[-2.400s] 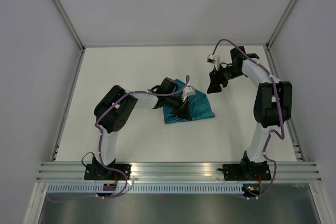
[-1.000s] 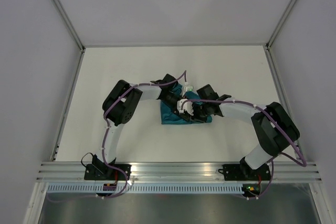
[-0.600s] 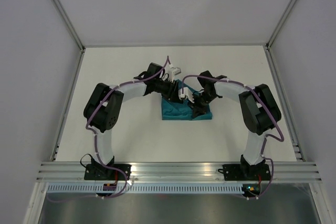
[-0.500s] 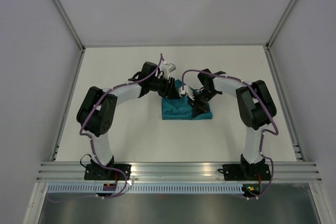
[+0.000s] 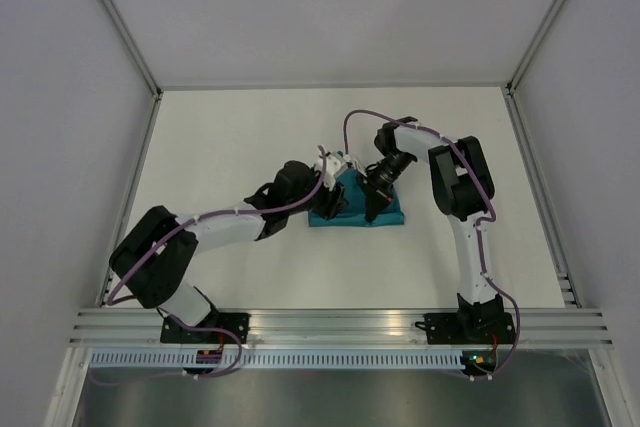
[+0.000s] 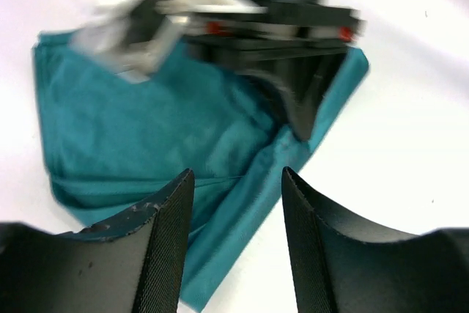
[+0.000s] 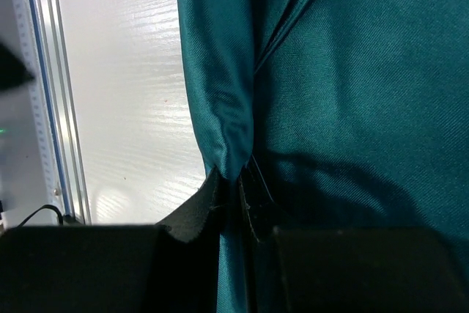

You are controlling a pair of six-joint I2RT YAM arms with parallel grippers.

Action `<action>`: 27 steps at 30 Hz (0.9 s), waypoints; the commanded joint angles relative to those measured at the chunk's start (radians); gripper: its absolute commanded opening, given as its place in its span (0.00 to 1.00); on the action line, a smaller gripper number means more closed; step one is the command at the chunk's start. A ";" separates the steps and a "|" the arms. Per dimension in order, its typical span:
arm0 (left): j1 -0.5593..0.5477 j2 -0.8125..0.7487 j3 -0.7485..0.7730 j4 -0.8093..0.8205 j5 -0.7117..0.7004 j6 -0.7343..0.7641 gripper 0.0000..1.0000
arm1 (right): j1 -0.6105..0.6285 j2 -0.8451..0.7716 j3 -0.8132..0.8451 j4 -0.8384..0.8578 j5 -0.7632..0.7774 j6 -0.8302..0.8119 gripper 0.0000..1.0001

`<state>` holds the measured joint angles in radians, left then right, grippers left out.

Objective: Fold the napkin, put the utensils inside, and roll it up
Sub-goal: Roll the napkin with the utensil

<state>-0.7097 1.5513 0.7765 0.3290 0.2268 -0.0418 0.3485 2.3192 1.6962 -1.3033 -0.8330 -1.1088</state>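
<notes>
The teal napkin [image 5: 352,213] lies bunched and partly folded at the middle of the white table. My left gripper [image 5: 332,197] hovers at its left side. In the left wrist view it [image 6: 237,181] stands open above the cloth [image 6: 132,137] with nothing between its fingers. My right gripper [image 5: 376,207] is at the napkin's right part, shut on a raised fold of cloth [image 7: 220,108]; its jaws [image 7: 236,181] pinch that fold. The left wrist view also shows the right gripper's fingers [image 6: 299,97] on the cloth. No utensils are in view.
An aluminium rail [image 5: 330,322] runs along the table's near edge, with both arm bases on it. Grey walls [image 5: 60,147] enclose the table on the left, back and right. Purple cables loop along both arms.
My left gripper has opened and let go of the cloth, and it has risen. My right gripper has closed on a fold of the napkin.
</notes>
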 commanded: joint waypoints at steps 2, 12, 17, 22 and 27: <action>-0.183 0.036 0.047 0.027 -0.224 0.249 0.57 | 0.003 0.098 0.040 -0.005 0.110 -0.053 0.16; -0.310 0.262 0.182 -0.079 -0.352 0.482 0.59 | 0.001 0.140 0.100 -0.039 0.117 -0.036 0.16; -0.310 0.311 0.181 -0.036 -0.435 0.520 0.76 | 0.001 0.157 0.117 -0.047 0.118 -0.026 0.16; -0.304 0.340 0.181 -0.047 -0.426 0.530 0.72 | 0.003 0.164 0.128 -0.054 0.121 -0.023 0.16; -0.283 0.355 0.194 -0.140 -0.325 0.510 0.33 | 0.001 0.167 0.134 -0.062 0.123 -0.025 0.17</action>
<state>-1.0164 1.8748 0.9459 0.2745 -0.1314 0.4355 0.3485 2.4229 1.8278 -1.4456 -0.8349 -1.0885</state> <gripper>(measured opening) 0.417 0.171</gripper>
